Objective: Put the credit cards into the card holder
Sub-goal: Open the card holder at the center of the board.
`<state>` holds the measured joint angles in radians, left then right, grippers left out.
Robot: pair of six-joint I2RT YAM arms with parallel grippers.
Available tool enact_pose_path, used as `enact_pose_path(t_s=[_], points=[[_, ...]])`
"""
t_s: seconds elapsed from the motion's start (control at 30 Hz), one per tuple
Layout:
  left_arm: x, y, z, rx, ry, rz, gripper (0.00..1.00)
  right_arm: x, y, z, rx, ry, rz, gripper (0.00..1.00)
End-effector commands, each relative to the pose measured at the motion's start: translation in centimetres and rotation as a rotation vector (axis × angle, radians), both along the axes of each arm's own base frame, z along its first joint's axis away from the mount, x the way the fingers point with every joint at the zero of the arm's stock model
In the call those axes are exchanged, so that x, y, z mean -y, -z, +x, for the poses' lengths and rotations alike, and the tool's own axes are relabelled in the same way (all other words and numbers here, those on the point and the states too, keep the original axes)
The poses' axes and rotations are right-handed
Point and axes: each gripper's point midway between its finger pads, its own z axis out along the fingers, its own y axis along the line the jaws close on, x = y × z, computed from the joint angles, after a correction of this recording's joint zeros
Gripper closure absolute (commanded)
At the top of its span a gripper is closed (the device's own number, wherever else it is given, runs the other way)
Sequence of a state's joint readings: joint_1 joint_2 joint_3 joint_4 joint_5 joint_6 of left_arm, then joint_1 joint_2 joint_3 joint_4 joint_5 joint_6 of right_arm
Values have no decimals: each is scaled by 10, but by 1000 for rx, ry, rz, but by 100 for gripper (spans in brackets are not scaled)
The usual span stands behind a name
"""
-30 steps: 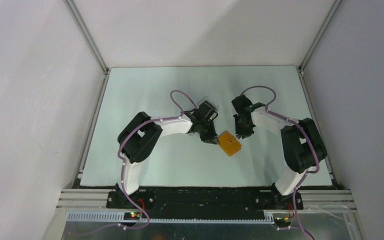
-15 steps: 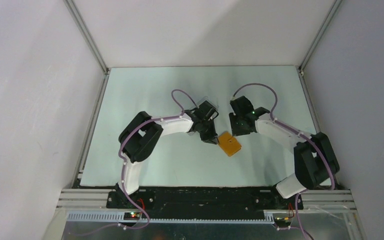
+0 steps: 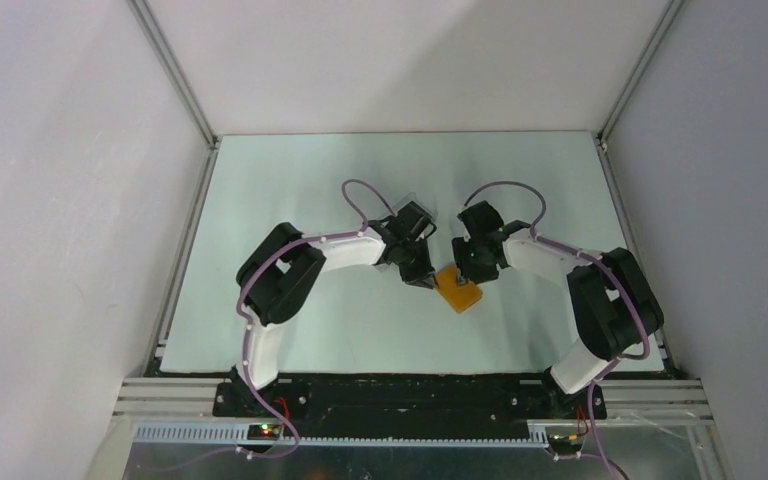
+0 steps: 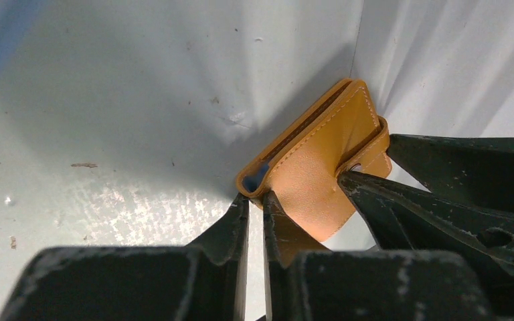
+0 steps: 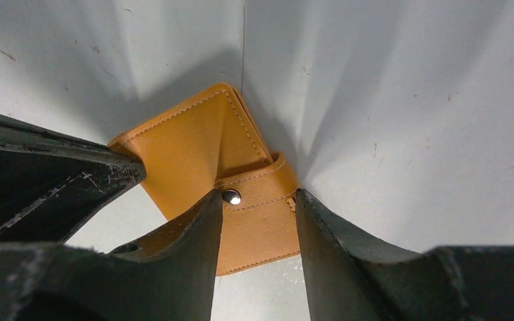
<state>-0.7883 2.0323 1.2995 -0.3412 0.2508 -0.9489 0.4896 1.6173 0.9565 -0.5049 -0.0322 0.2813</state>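
The orange card holder (image 3: 459,291) lies folded on the table between my two grippers. In the left wrist view (image 4: 321,160) a sliver of blue card (image 4: 257,178) shows inside its near corner; no other credit cards are in view. My left gripper (image 4: 254,199) is nearly shut, tips pinching that corner. My right gripper (image 5: 258,200) is open, its fingers straddling the clasp strap (image 5: 261,190) beside the metal snap (image 5: 231,196). In the top view the left gripper (image 3: 423,279) and the right gripper (image 3: 472,273) flank the card holder.
The pale table (image 3: 290,200) is walled by white panels with metal rails at the sides. A faint clear plastic piece (image 3: 406,197) lies just behind the left wrist. The other gripper's fingers (image 4: 442,194) crowd each wrist view.
The right arm has swung left until its open gripper sits over the card holder's strap. The left arm and the card holder have not moved.
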Motion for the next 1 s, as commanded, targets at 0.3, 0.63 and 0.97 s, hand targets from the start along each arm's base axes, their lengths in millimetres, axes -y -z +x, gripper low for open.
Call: enact_pose_path(t_s=[0.3,0.63,0.97], points=[[-80,78,-37,-115,22,362,100,-15,15,2,-8,-25,1,45],[-80,79,-37,-115,24,364,100,7,31,19,-5,34,-197,59],[-79,80,-37,-117,27,362,100,23,10,28,130,60,-407,46]])
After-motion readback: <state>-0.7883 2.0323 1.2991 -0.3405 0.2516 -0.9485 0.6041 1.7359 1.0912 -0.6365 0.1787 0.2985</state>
